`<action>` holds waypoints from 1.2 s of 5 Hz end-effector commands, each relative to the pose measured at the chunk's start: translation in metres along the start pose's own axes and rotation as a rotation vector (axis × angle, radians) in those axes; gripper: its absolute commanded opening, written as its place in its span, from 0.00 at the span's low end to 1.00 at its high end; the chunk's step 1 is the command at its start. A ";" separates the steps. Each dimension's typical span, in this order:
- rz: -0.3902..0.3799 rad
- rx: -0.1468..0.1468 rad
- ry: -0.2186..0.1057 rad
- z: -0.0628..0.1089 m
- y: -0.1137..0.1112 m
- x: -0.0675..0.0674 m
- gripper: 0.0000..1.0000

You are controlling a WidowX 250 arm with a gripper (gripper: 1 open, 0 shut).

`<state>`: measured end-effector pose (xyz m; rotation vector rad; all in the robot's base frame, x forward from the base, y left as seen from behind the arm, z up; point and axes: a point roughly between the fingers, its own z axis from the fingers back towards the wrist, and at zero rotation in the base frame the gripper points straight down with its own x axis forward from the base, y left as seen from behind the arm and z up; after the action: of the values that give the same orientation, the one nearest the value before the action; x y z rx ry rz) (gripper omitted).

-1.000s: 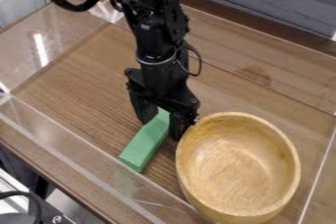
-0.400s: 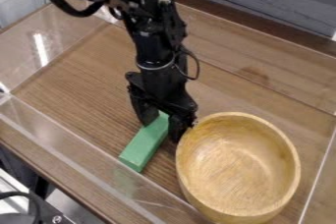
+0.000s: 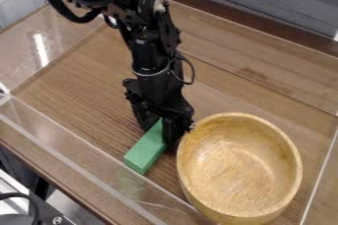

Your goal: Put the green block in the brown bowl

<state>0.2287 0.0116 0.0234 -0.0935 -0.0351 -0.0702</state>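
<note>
The green block (image 3: 145, 153) lies flat on the wooden table, angled toward the front left, just left of the brown bowl (image 3: 242, 166). My gripper (image 3: 158, 128) points straight down over the block's far end. Its black fingers (image 3: 137, 116) stand on either side of that end, drawn in against the block's sides. The block rests on the table. The bowl is a wide light wooden one at the front right, empty, and its rim sits a short way right of the gripper.
A clear plastic wall (image 3: 79, 162) runs along the table's front edge and up the left side (image 3: 40, 46). The wooden tabletop (image 3: 251, 71) stretches behind the arm to a grey backdrop.
The gripper has sunk lower over the block's far end and its jaws have narrowed onto it. The block has shifted slightly toward the front.
</note>
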 end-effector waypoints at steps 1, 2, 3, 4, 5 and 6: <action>0.003 0.005 0.000 0.011 0.000 0.002 0.00; 0.012 0.008 0.025 0.025 -0.001 0.001 0.00; 0.019 0.009 0.043 0.038 -0.002 0.002 0.00; 0.023 0.007 0.043 0.044 -0.003 0.004 0.00; 0.028 0.004 0.040 0.050 -0.004 0.007 0.00; 0.033 0.001 0.036 0.064 -0.008 0.012 0.00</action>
<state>0.2280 0.0089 0.0727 -0.0987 0.0693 -0.0352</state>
